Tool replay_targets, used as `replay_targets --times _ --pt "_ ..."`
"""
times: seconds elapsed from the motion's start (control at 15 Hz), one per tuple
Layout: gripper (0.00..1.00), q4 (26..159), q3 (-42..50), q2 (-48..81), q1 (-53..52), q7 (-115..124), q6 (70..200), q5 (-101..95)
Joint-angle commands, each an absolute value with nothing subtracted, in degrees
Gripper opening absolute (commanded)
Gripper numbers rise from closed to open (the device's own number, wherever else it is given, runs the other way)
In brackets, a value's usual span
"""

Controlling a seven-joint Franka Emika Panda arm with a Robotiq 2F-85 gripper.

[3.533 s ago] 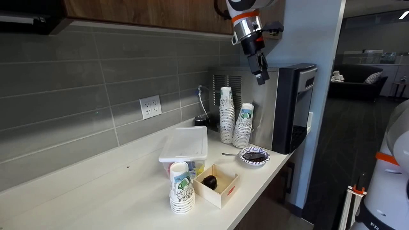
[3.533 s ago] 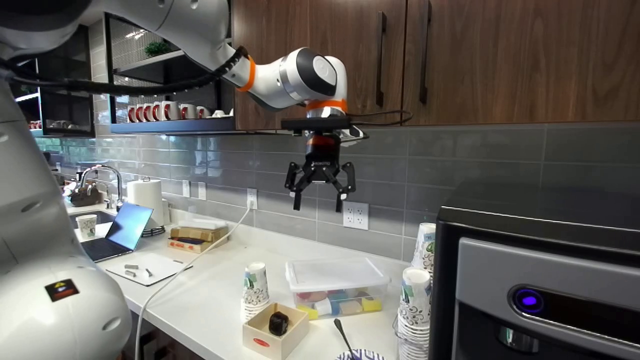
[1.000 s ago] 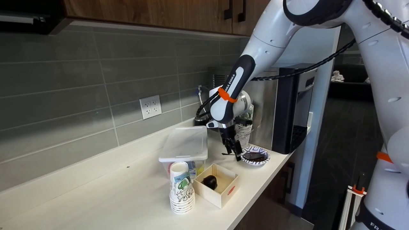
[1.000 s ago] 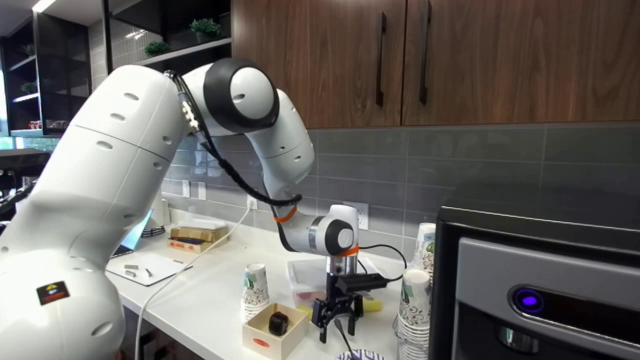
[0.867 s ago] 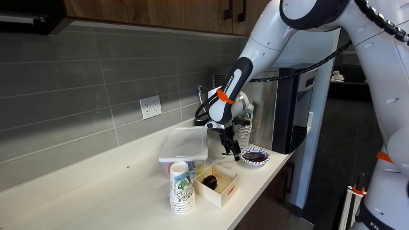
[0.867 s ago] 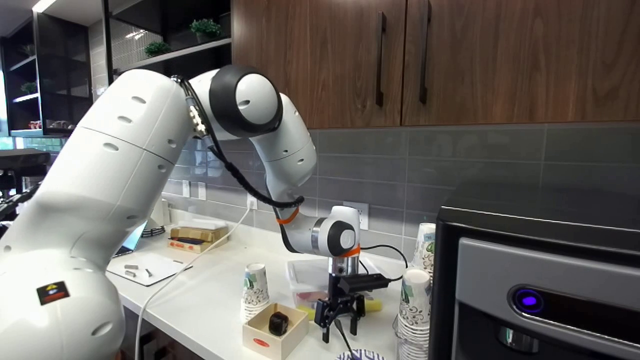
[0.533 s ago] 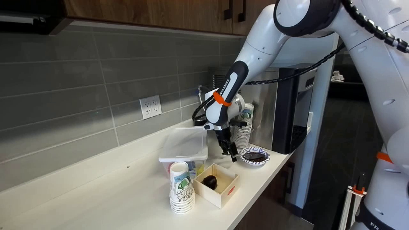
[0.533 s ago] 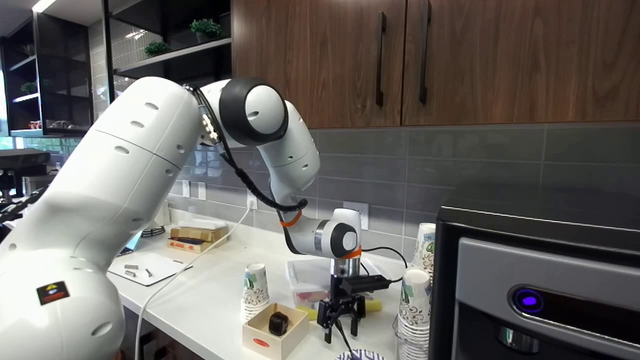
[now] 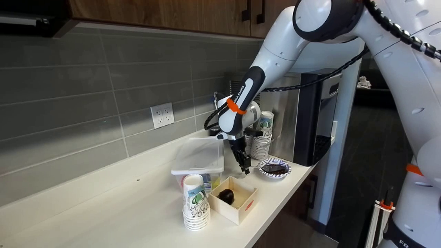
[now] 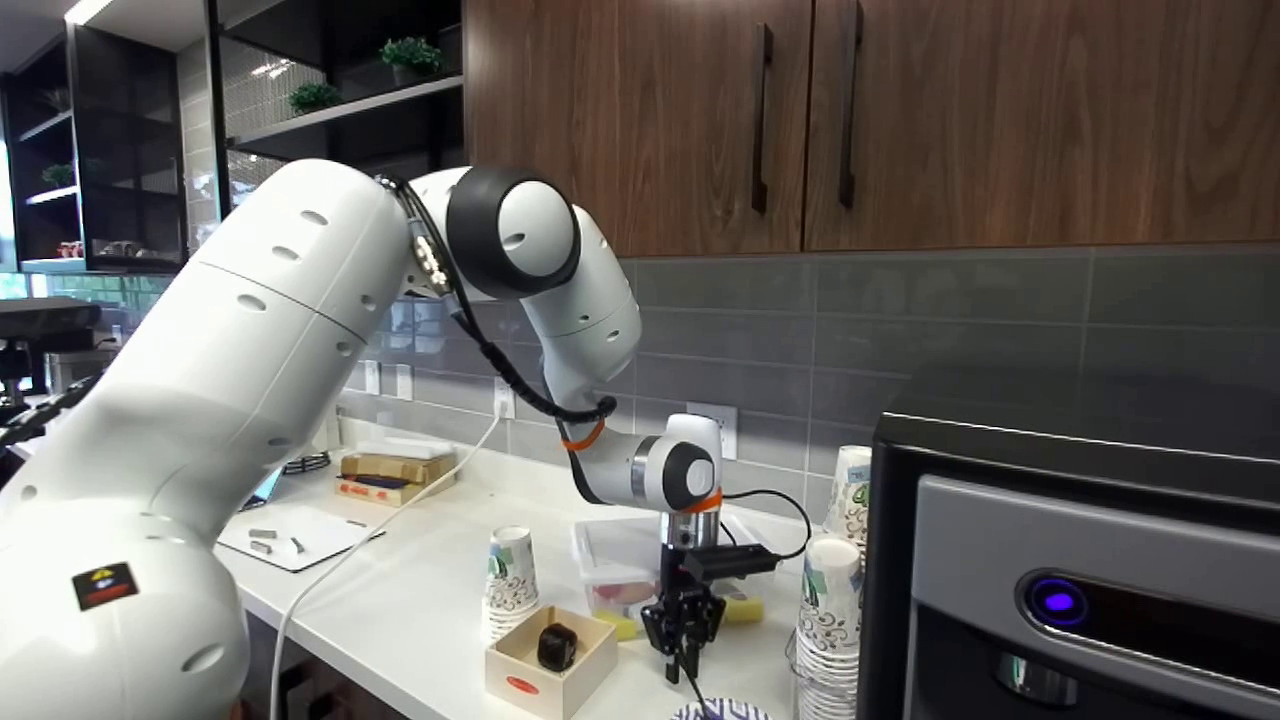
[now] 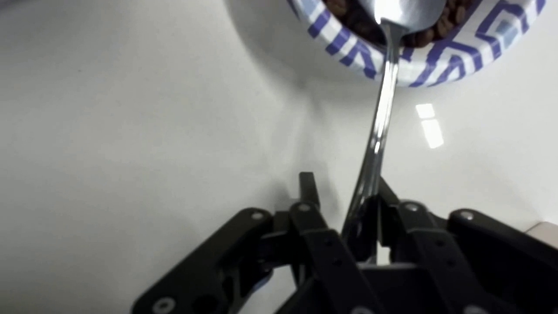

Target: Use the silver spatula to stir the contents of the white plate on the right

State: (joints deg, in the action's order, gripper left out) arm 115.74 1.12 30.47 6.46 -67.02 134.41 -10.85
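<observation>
The silver spatula has a long shiny handle and a broad, flat head resting in the white plate. That plate has a purple-patterned rim and holds brown beans; it also shows in both exterior views, at the counter's far end and cut by the lower border. My gripper points down around the handle's end, jaws partly closed. The handle lies by the right finger, while a gap separates it from the left finger. In an exterior view the gripper is low beside the plate.
A wooden box with a dark object, a lidded clear bin and a cup stack stand nearby. Taller cup stacks stand behind the plate, against the metal dispenser.
Over the last second my gripper has shifted slightly away from the plate along the handle. Its fingers have drawn much closer together, with the handle now between them. The plate has not moved.
</observation>
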Motion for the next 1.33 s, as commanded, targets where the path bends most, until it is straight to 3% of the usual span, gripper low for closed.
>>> replay_targets --times 0.0,1.27 --pt "0.02 114.08 0.64 30.64 6.72 -66.96 132.02 -12.27" --pt "0.01 117.07 -2.32 24.52 9.77 -76.27 125.73 -7.88"
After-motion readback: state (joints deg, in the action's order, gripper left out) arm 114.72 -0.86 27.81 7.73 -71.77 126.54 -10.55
